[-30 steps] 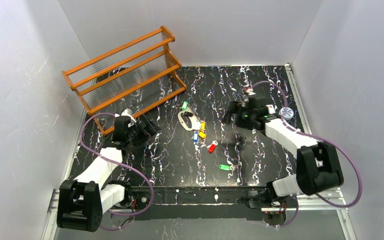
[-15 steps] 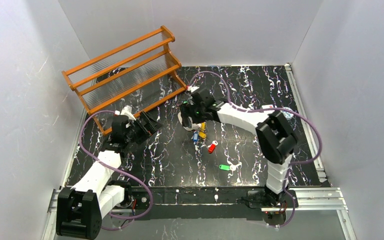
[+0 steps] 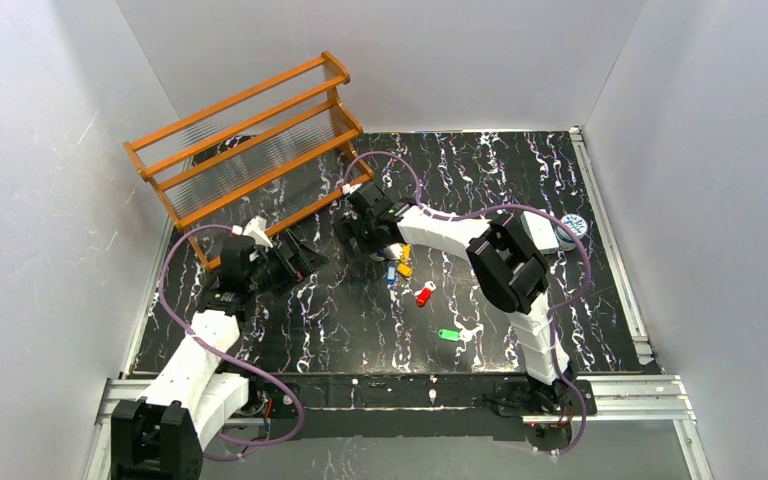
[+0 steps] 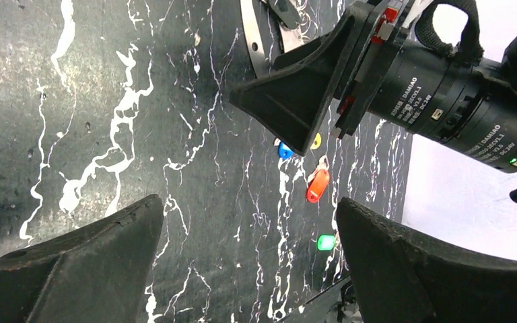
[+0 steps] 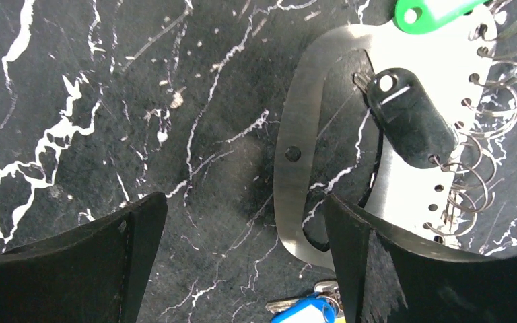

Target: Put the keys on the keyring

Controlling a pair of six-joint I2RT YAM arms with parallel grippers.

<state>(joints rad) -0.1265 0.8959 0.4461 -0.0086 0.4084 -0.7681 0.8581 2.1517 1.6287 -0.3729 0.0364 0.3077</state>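
The keyring [image 5: 296, 161] is a pale metal oval loop joined to a plate with several wire rings, lying on the black marbled table. A black tag [image 5: 410, 128] and a green tag [image 5: 424, 10] sit on it. My right gripper [image 5: 240, 208] is open just above it, its right finger over the loop's edge; the top view shows it [image 3: 355, 235] covering the keyring. Loose keys lie nearby: yellow [image 3: 404, 262], blue [image 3: 391, 275], red [image 3: 423, 295], green [image 3: 448, 335]. My left gripper [image 3: 300, 258] is open and empty, left of the right gripper [image 4: 296, 94].
An orange wooden rack [image 3: 250, 140] stands at the back left. A small round blue-white object [image 3: 568, 230] lies at the right, partly behind the right arm. White walls close in the table on three sides.
The right arm has swung from the table's right side leftward across to the keyring and now hovers over it. The left gripper has barely shifted.
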